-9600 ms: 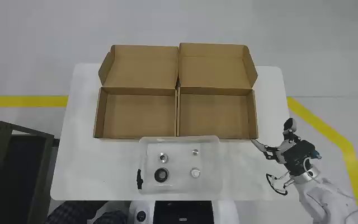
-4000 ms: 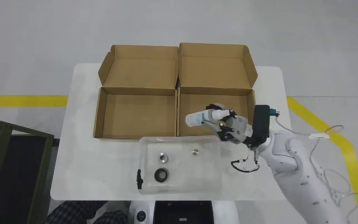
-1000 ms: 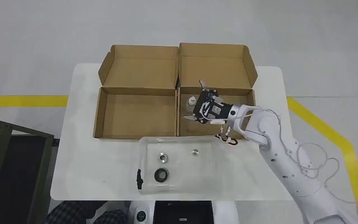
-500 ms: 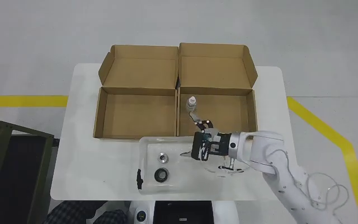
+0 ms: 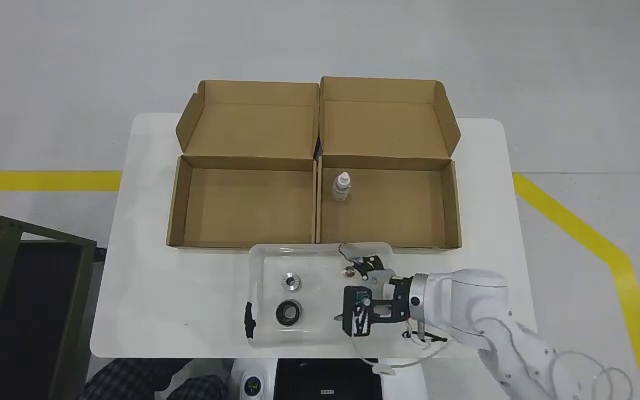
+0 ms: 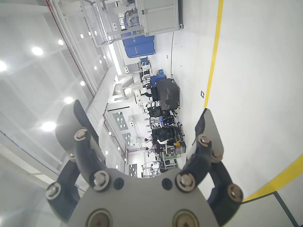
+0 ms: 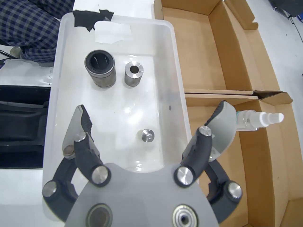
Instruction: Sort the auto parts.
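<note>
Tape on bin rim | bottle in box | right tool spread

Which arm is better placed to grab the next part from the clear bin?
Right. The right gripper hangs open over the clear bin, near the small metal part; the left gripper aims away from it.

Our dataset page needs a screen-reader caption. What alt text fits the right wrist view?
The right pincer, open, hangs over a clear bin holding three metal parts: a large dark bushing, a smaller steel cylinder and a small silver stud. Beside the bin sit one cardboard box and a second box with a spray bottle standing in it.
</note>
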